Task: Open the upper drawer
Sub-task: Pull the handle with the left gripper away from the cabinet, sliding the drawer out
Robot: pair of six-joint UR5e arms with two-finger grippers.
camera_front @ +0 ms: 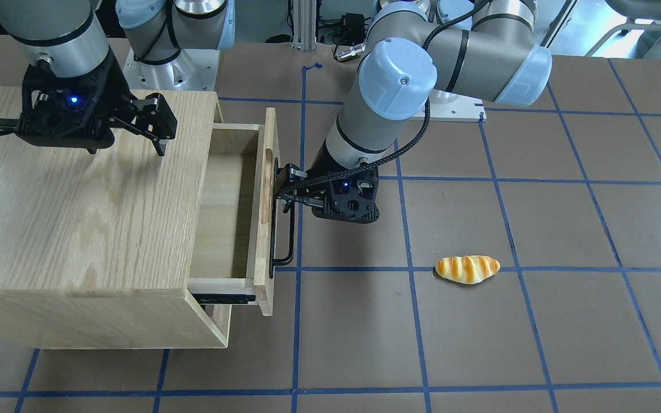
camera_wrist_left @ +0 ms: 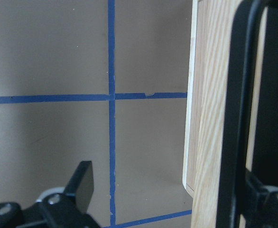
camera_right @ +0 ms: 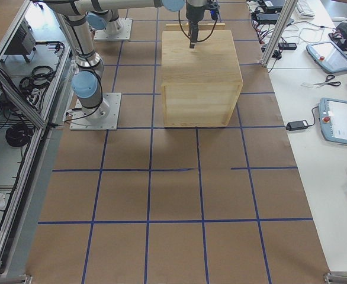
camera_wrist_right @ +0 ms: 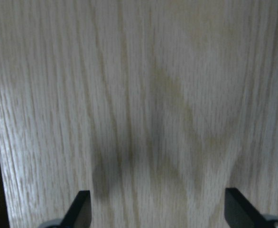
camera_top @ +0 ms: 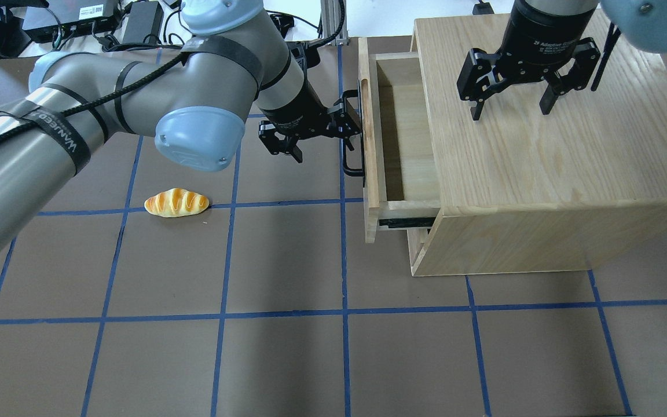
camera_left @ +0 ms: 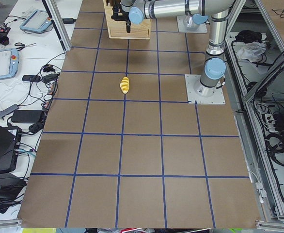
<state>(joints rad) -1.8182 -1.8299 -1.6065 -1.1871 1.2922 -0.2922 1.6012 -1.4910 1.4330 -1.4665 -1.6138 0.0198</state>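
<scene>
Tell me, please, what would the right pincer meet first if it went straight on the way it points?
Pointing straight down with its jaws open, the right pincer would likely meet the cabinet's oak top first; its wrist view shows only that wood between the fingers. The gap is unclear.

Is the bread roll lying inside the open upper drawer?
No, the bread roll lies on the table, apart from the upper drawer, whose visible interior is bare wood.
</scene>
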